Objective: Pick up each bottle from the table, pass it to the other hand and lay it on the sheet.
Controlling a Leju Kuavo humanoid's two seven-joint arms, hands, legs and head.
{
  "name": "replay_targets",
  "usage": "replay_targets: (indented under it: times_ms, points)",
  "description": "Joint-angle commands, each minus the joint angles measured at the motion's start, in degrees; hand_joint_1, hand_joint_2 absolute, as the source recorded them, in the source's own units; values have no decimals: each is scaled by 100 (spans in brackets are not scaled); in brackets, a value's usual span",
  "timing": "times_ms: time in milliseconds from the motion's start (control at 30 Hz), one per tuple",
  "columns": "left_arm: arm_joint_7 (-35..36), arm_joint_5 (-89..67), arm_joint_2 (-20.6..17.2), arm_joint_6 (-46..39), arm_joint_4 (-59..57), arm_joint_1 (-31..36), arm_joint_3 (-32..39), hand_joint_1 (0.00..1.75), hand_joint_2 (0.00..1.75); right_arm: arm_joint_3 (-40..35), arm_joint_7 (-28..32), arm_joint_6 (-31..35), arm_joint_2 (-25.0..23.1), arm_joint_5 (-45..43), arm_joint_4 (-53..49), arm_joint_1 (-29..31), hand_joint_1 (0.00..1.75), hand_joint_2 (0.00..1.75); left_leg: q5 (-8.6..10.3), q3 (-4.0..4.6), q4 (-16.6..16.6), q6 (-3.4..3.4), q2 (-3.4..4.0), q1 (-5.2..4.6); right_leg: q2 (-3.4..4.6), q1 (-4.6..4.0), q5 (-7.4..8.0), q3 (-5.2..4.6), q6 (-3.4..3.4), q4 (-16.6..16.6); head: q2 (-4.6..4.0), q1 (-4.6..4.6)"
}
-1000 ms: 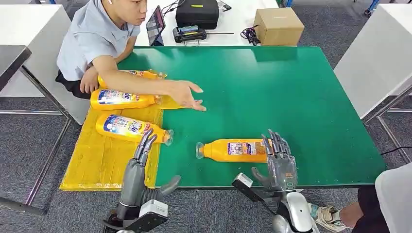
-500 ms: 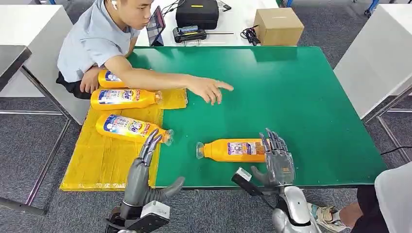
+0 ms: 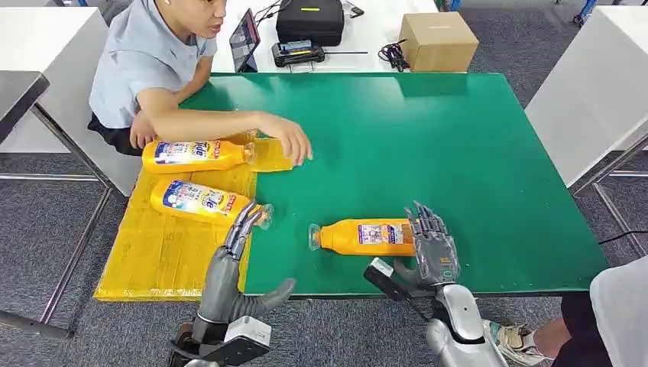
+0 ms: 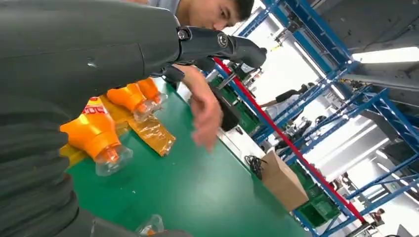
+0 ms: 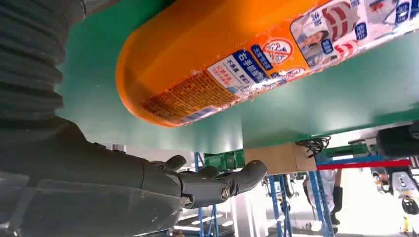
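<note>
Person's arm [image 3: 221,124] across the sheet's [image 3: 160,252] far end

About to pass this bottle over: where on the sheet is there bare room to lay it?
The near part of the yellow sheet, between the closer laid bottle and the table edge, is bare. Its far end is crowded: another bottle and a person's arm.

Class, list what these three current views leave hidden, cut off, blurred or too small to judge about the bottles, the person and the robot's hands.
- Head view: right hand covers the base of the bottle on the green table; contact cannot be told.
- Head view: person's hand blurred; what it touches on the yellow sheet is unclear.
- Left wrist view: left hand hides much of the sheet's bottles.
- Right wrist view: bottle cut off by the edge; label print too small.
</note>
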State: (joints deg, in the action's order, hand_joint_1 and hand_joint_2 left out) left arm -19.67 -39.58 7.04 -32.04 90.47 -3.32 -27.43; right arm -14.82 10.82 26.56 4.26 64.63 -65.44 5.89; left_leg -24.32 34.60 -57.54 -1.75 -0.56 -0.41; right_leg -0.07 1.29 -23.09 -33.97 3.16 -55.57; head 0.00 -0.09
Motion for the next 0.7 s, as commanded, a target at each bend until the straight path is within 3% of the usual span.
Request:
replay_targets:
  times_ms: [33,533,700]
  points:
    - [16,43,-93,13,-346,203,-100,0,175,-160,6,-79,-7,-8,550,304,0,175,-4,-15,5,7,6,3,3,-4,-2,13,-9,5,0,0]
    - [72,-9,-121,43,-389,295,-151,0,175,-356,-78,-597,127,-261,383,558,0,175,-5,-15,2,7,8,2,5,-3,-3,13,-9,3,0,0]
    - [98,-27,-91,48,-419,313,-162,0,175,-403,-414,-1040,146,-374,357,715,0,175,-6,-14,0,8,9,3,6,-4,-3,11,-10,1,0,0]
